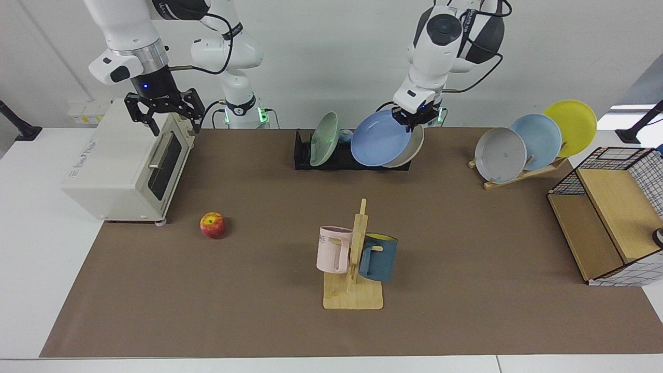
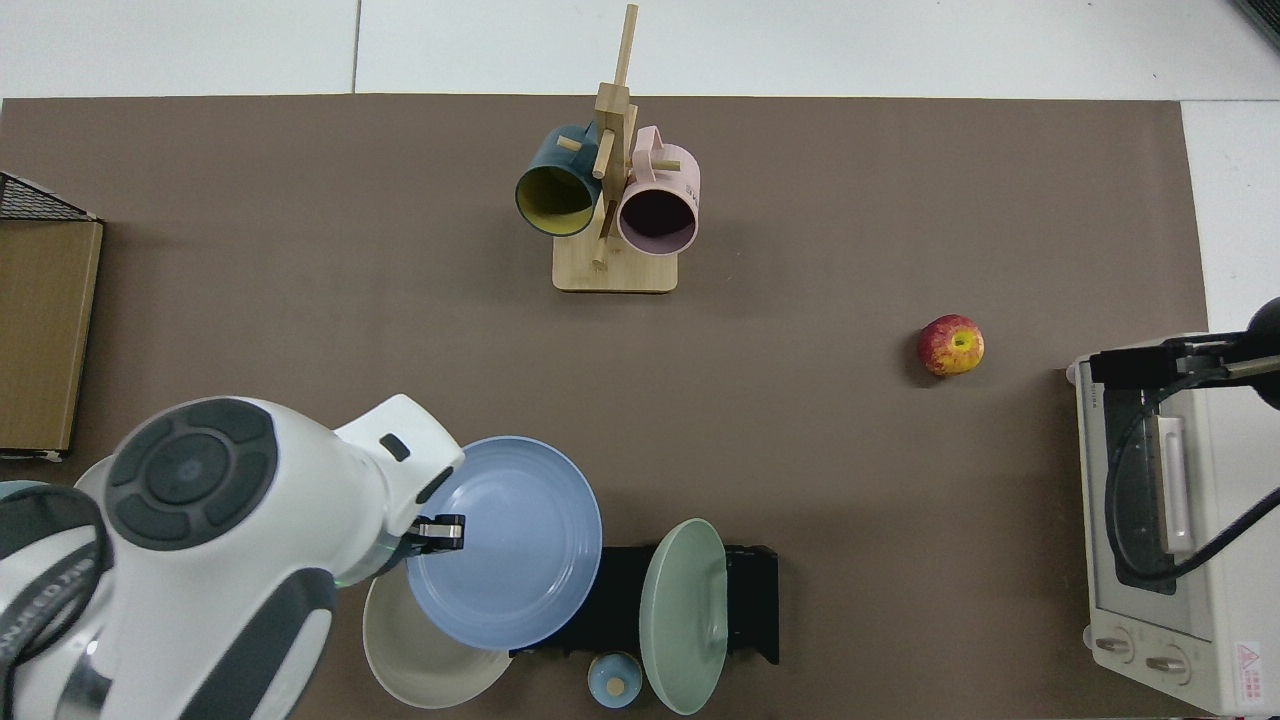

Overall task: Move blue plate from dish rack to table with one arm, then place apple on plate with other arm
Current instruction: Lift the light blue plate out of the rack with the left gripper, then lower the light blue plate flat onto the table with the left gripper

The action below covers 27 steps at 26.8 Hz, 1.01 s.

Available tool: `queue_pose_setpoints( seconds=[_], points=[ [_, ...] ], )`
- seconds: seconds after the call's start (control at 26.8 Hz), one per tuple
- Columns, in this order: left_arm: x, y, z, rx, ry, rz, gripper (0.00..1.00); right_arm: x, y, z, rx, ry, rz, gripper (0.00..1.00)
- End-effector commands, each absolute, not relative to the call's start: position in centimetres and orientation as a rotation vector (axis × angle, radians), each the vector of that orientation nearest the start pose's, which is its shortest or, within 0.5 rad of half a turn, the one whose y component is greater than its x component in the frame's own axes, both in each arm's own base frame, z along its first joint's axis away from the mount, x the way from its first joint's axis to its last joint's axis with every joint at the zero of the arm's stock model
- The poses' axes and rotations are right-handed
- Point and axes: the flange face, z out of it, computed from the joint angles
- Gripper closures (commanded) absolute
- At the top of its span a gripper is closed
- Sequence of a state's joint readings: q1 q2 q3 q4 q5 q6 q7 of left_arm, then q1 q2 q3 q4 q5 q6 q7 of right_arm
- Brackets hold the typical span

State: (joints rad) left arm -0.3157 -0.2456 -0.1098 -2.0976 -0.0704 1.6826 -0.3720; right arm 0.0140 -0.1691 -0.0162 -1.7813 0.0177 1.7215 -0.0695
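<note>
Left hand (image 1: pixel 413 115) (image 2: pixel 440 530) clamps the blue plate (image 1: pixel 382 138) (image 2: pixel 505 541) by its rim, fingers narrow on the edge. In the facing view the plate hangs tilted at 7 o'clock from that hand, face toward the camera, lifted clear of the dish rack (image 1: pixel 331 159) (image 2: pixel 700 605) slots, overlapping the beige plate (image 1: pixel 412 150) (image 2: pixel 420 655) behind it. From the top view the blue plate sits at 3 o'clock of the hand, over the rack's end and partly over the beige plate. Green plate (image 1: pixel 325 139) (image 2: pixel 683 615) stands in the rack, at 9 o'clock from the blue plate in the facing view. Small blue lidded pot (image 2: pixel 613 681) sits beside the rack.

Right hand (image 1: pixel 161 111) waits, hovering above the toaster oven (image 1: pixel 127 160) (image 2: pixel 1165 520), fingers spread wide, holding nothing. In the top view only a dark bar and cable over the oven show.

Apple (image 1: pixel 213 225) (image 2: pixel 951 345) lies on the worktop (image 1: pixel 466 311) (image 2: pixel 300 330), at 5 o'clock from the right hand in the facing view, just off the oven's front corner, well apart from the left hand and the plate.

Mug stand (image 1: pixel 354 269) (image 2: pixel 614 200) with pink mug (image 1: pixel 333 248) (image 2: pixel 657 205) and dark blue mug (image 1: pixel 378 257) (image 2: pixel 555 193) stands mid-worktop, at 6 o'clock from the blue plate in the facing view. Wooden plate stand (image 1: pixel 523 173) holds grey (image 1: pixel 500 155), pale blue (image 1: pixel 536 134) and yellow (image 1: pixel 571 126) plates at 3 o'clock from the rack.
</note>
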Motion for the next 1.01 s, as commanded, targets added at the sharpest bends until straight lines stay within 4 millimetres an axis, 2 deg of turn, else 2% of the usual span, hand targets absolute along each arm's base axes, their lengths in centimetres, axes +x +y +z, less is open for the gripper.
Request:
queue_pose_setpoints(
  seconds=[0.0, 0.07, 0.15, 0.34, 0.41, 0.6, 0.82, 0.97],
  points=[
    [45.0, -15.4, 51.4, -3.158, 0.109, 0.172, 1.0, 50.9, -0.4, 63.1, -3.127, -0.107, -0.166, 0.0],
    [46.5, -13.2, 50.9, -3.177, 0.112, 0.147, 1.0, 50.9, -0.4, 63.1, -3.127, -0.109, -0.166, 0.0],
    [47.5, -12.2, 50.7, -3.231, 0.121, 0.123, 1.0, 50.9, -0.4, 63.1, -3.127, -0.107, -0.166, 0.0],
    [50.1, -12.3, 48.7, -3.322, 0.085, 0.065, 1.0, 50.9, -0.3, 63.1, -3.127, -0.111, -0.166, 0.0],
    [51.0, -12.9, 47.7, -3.342, 0.078, 0.071, 1.0, 50.9, -0.4, 63.1, -3.127, -0.107, -0.166, 0.01],
    [52.7, -15.4, 43.5, -3.422, 0.037, 0.118, 1.0, 50.9, -0.3, 63.1, -3.127, -0.111, -0.166, 0.0],
    [53.1, -19.5, 38.3, -3.504, 0.054, 0.179, 1.0, 50.8, 0.1, 63.1, -3.127, -0.126, -0.159, 0.01],
    [53.1, -20.9, 36.5, -3.561, 0.025, 0.19, 1.0, 50.6, 0.8, 63.4, -3.129, -0.162, -0.169, 0.0]
  ],
)
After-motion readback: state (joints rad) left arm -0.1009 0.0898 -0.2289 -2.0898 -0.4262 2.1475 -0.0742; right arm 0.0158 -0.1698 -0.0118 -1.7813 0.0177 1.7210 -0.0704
